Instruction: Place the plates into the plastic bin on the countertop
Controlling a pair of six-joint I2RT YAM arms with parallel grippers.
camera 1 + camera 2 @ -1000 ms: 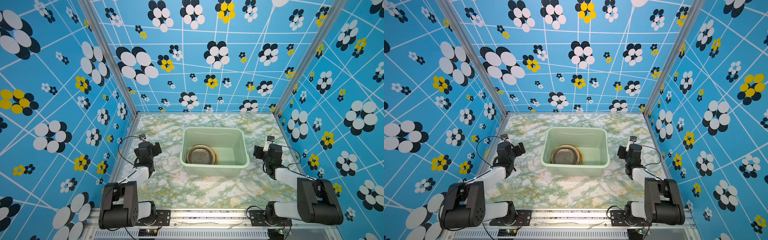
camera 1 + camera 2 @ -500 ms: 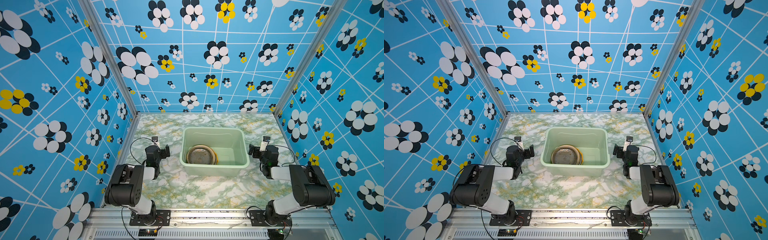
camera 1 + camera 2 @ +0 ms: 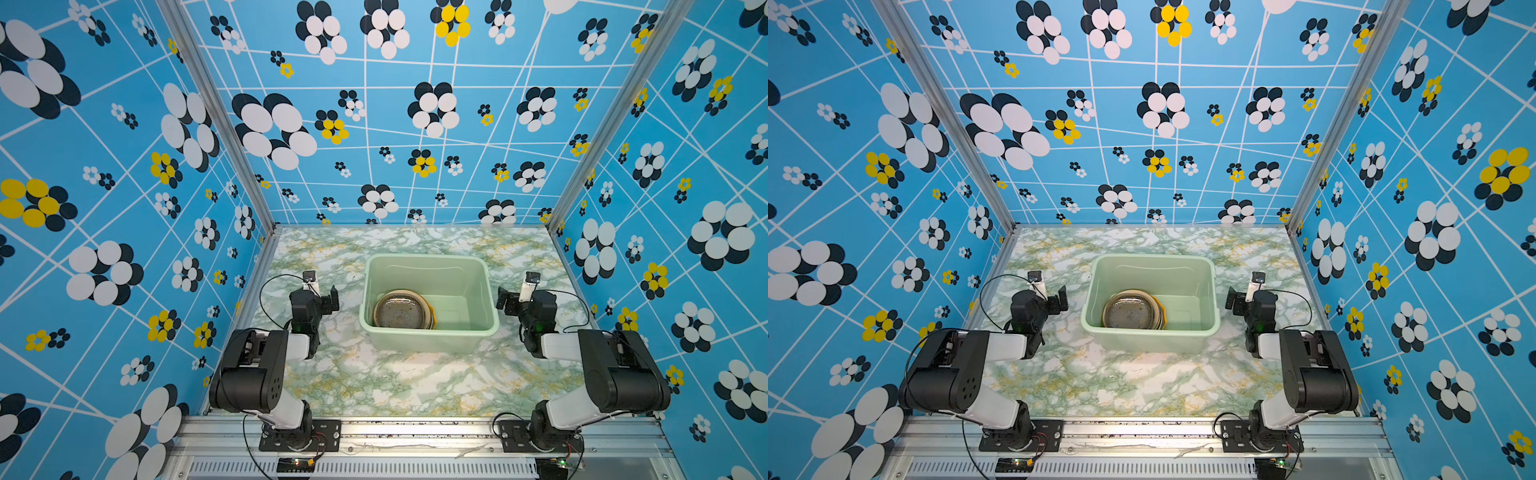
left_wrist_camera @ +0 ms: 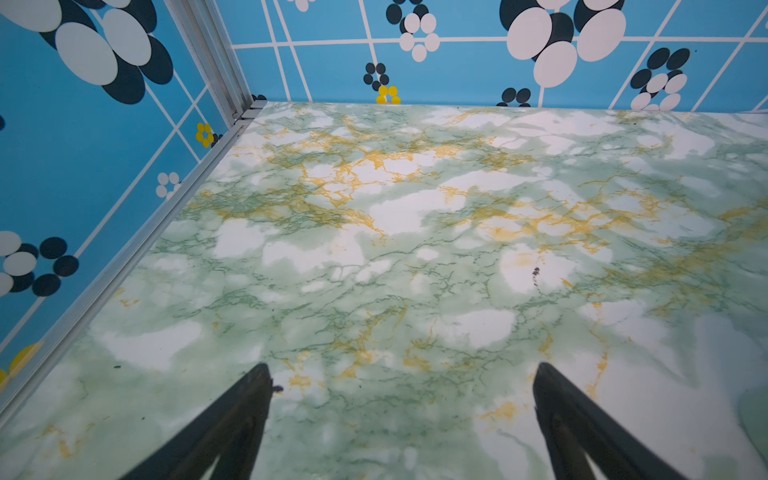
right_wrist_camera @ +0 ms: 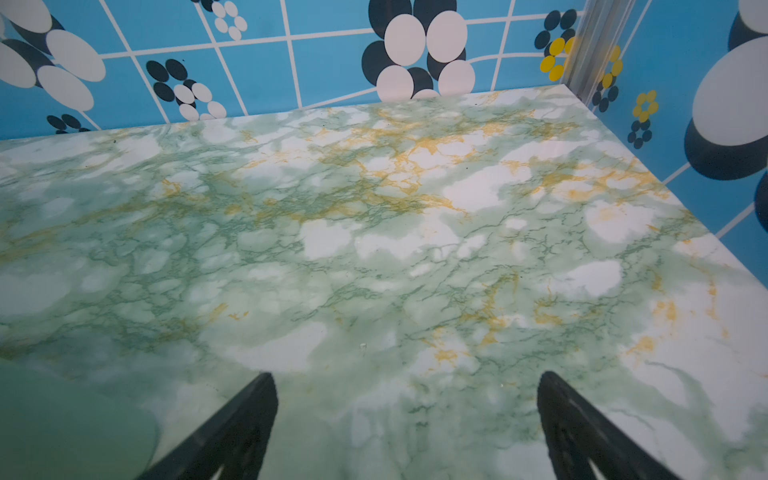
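Both top views show plates (image 3: 401, 311) stacked in the bin (image 3: 428, 272) on the bench (image 3: 395, 382), left pincer (image 3: 330, 299) and right pincer (image 3: 505, 301) spread empty beside it.

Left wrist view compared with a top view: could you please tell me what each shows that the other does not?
Only the left wrist view: the left gripper up close, jaws open, with countertop showing between them. Only the top view: the plates stacked inside the plastic bin, and the right gripper beside it, apart. Both share the left gripper, the marble countertop and the blue flowered walls.
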